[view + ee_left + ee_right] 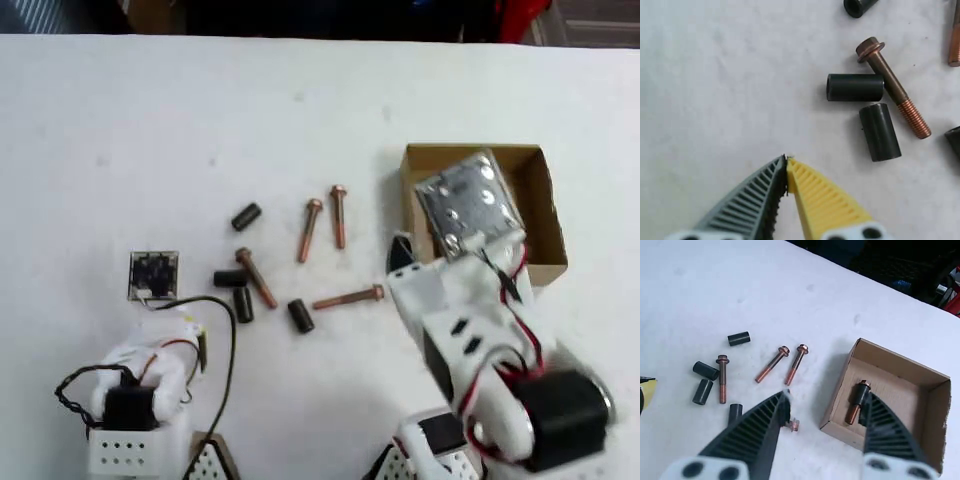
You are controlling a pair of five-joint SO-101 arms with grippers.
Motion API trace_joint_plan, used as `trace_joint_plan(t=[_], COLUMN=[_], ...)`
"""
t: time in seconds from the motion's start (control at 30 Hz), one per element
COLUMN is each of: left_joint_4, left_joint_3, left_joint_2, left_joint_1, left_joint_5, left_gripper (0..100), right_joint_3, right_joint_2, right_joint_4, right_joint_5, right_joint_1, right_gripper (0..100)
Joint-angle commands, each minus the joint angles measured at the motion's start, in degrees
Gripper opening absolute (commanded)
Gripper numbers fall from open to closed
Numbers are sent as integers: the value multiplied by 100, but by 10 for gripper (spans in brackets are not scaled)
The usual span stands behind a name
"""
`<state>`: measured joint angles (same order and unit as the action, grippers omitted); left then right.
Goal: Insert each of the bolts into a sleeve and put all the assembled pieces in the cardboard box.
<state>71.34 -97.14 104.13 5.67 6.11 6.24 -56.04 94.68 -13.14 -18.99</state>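
1. The right gripper, with black fingers, hangs spread wide and holds nothing. It is over the white table, just beside the open brown cardboard box.
2. The left gripper has one grey and one yellow ridged finger. Its tips are pressed together on nothing, low over the table.
3. One copper bolt seated in a black sleeve lies inside the box.
4. Four loose copper-coloured flanged bolts and four short black cylindrical sleeves lie scattered on the table beside the box.
5. Near the left gripper, one sleeve lies against a bolt's shank.
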Motion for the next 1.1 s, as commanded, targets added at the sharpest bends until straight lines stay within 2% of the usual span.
trace_joint_plan(t=[0.0,0.17,0.7,1.07], left_joint_4=[-123,0,18,18], left_joint_3=[18,18,18,18], left_joint_2=[48,48,48,48], left_joint_1=[13,48,48,48], left_joint_5=[-62,-62,-62,-62], left_gripper=[23,23,23,23], right_joint_3=[-202,448,3552,4510], right_joint_2=[-286,-549,-1675,-1982], right_joint_4=[180,251,-1288,-1921], right_joint_5=[440,466,422,422], right_joint_1=[-224,-558,-549,-541], right_gripper=[211,211,211,211])
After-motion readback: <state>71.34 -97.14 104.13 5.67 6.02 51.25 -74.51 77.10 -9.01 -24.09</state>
